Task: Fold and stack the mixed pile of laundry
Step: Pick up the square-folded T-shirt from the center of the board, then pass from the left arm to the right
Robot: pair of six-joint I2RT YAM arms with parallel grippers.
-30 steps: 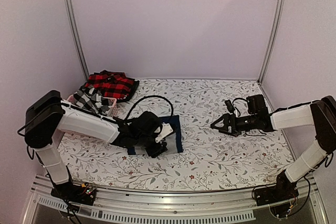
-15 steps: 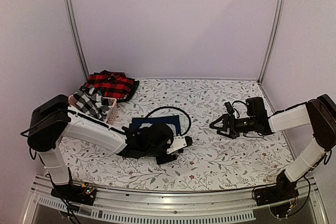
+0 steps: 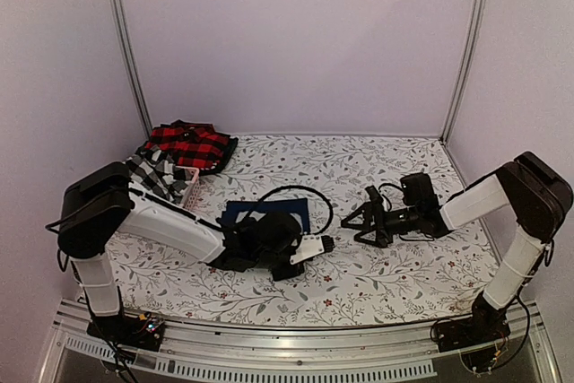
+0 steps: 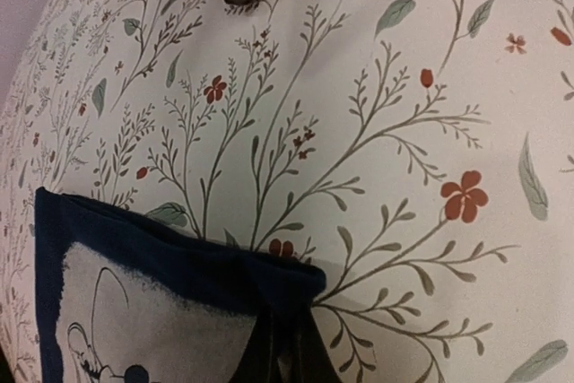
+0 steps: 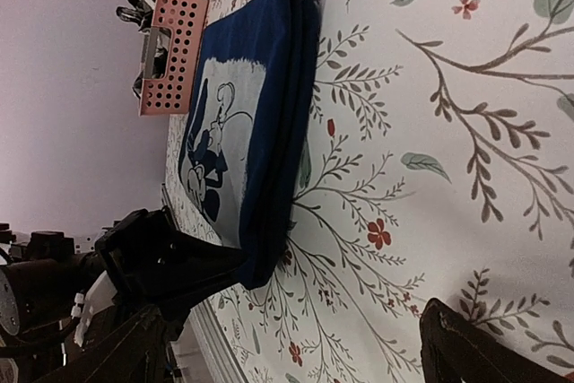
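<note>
Left gripper (image 4: 280, 352) has swung right, jaws clamped on the navy garment (image 5: 269, 60); mid-fold, right gripper (image 3: 357, 226), jaws apart, probably takes its far corner

A navy garment (image 3: 244, 213) lies folded into a flat, layered rectangle just left of centre in the lower half of the overhead view. Its pale panel with a printed cartoon figure faces up, and one corner is slightly puckered. Well apart from it, at the left of the frame around mid-height, a black-and-white checked shirt (image 3: 151, 173) sits crumpled in a heap. A red-and-black plaid piece (image 3: 188, 143) lies rumpled just behind it, touching it, with a dark edge trailing to the right.
</note>
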